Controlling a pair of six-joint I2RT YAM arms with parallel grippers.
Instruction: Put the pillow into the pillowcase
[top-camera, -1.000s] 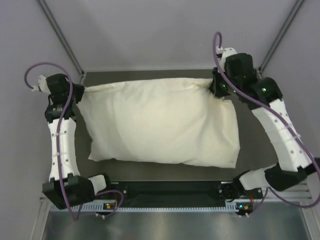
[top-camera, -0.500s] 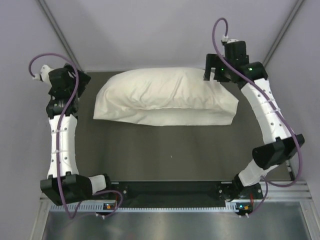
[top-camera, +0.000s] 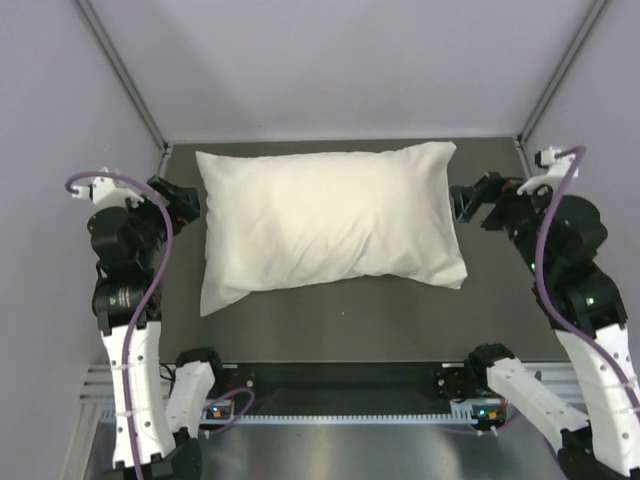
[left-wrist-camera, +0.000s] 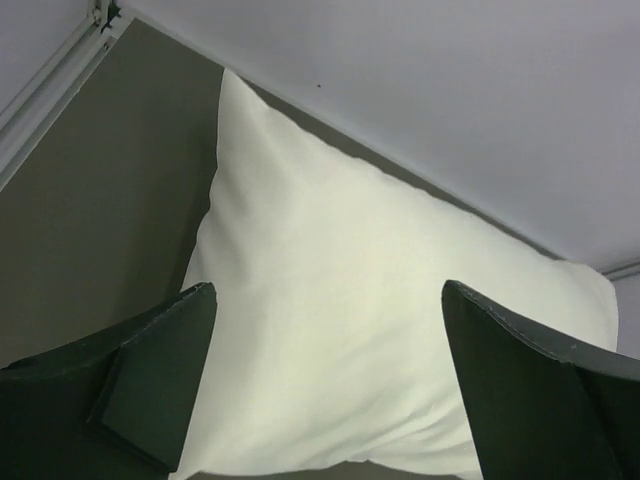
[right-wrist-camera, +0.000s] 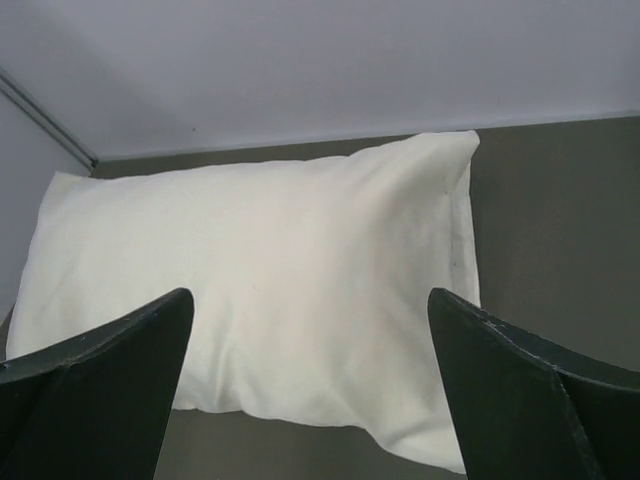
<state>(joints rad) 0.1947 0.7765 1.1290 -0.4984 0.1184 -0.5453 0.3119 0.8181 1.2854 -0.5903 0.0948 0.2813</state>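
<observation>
The left claw (left-wrist-camera: 327, 292) and right claw (right-wrist-camera: 310, 296) gape wide open, holding nothing. The puffy pillowcase (top-camera: 330, 225) lies between them.

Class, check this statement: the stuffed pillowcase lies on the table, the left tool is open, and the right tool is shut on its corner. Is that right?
Not quite. The right tool is open too, its fingers spread wide with nothing between them, as the right wrist view shows. The rest stands: the pillowcase lies on the table and the left tool is open.
</observation>
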